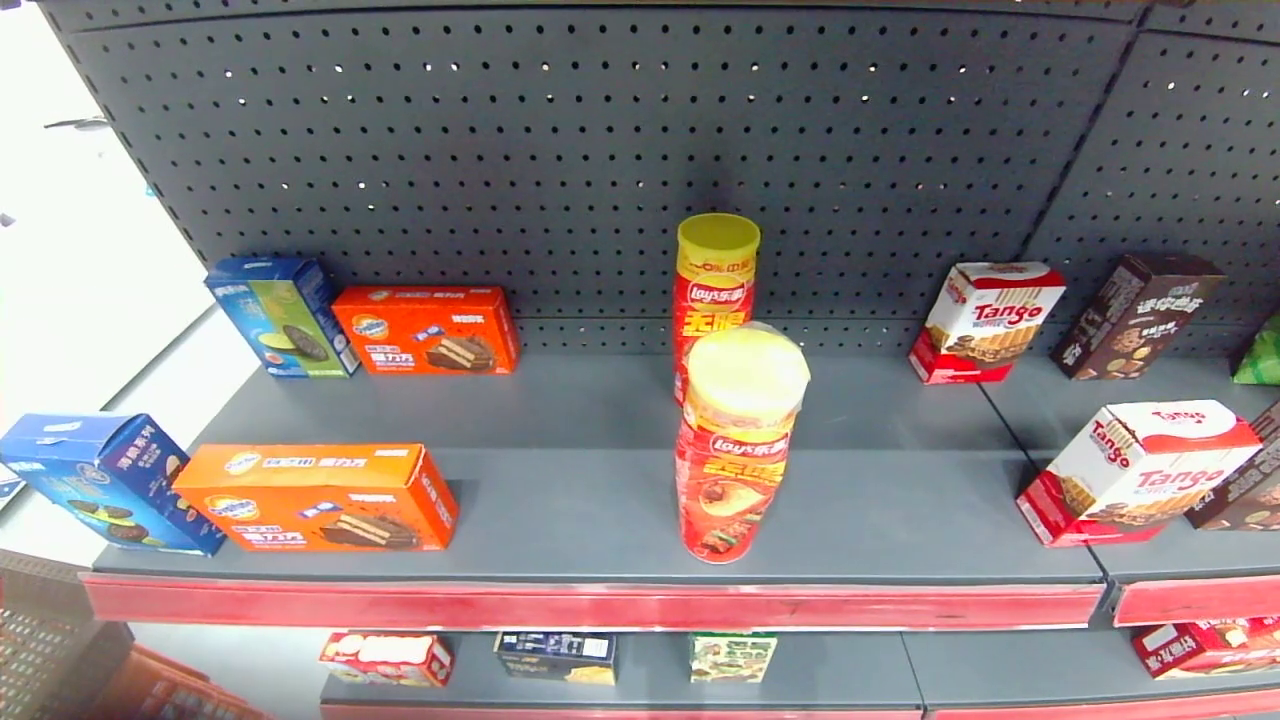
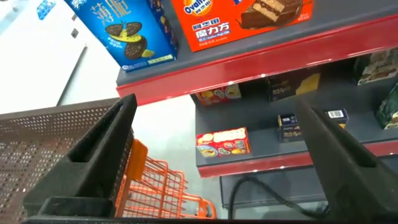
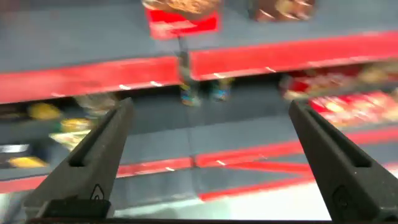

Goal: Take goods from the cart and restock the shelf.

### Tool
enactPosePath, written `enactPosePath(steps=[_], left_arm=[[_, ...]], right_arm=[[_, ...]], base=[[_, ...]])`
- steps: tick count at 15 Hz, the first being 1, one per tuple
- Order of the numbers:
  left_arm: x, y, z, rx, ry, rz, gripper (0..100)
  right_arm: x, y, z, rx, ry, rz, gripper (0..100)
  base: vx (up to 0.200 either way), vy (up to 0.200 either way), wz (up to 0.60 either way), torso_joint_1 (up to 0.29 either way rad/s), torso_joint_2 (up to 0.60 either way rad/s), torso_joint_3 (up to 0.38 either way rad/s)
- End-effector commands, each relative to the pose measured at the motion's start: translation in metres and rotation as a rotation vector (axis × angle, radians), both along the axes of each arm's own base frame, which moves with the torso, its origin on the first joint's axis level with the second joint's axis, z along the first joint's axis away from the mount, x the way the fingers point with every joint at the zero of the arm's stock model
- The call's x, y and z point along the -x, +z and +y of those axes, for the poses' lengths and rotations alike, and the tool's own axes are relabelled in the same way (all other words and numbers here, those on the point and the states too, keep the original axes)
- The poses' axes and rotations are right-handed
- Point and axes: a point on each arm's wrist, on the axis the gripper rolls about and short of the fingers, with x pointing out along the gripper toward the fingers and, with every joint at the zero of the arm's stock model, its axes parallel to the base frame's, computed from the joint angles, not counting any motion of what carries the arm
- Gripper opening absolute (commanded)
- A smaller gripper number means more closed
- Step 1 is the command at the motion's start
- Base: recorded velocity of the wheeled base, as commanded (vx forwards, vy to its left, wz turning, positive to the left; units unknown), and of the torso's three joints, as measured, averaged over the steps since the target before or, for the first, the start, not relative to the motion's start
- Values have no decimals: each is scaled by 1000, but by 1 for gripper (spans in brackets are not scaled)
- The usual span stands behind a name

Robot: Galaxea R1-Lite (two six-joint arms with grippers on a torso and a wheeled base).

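Nearest us, a tall cylindrical crisp canister (image 1: pixel 738 445), glossy red under a translucent yellow lid, stands at the front of the matte grey shelf (image 1: pixel 560 500). A second canister (image 1: pixel 714 285) stands just behind it, and a flat orange cardboard box (image 1: pixel 320 497) lies well to its left. We find the left gripper (image 2: pixel 214 106) and right gripper (image 3: pixel 210 104) both spread wide and empty, apart from the canisters, the left near an orange wire cart (image 2: pixel 163 186).

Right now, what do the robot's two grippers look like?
Both the left gripper and the right gripper have two matte black, wedge-shaped fingers that taper toward the tips. The left's show a stepped recess near the base; one right finger carries a small triangular mark.
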Motion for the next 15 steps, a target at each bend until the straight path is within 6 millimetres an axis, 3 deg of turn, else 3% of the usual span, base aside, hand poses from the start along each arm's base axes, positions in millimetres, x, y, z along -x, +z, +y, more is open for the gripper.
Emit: enactPosePath(steps=[1,6,8,12,15], left_arm=[[0,0,0,-4,1,1,100],[0,0,0,-1,3,1,100],[0,0,0,1,4,6,100],[0,0,0,3,-5,7,100],[0,-1,-3,20,-141,10,100]], right_arm=[[1,-6,2,83,17,17,100],[1,-6,3,37,38,9,100],[2,-7,0,38,200,1,100],[8,-8,0,42,197,-85,100],[8,-8,0,42,197,-85,100]], base=[[0,0,0,0,0,0],[0,0,0,0,0,0],[0,0,0,0,0,0],[0,0,0,0,0,0],[0,0,0,0,0,0]])
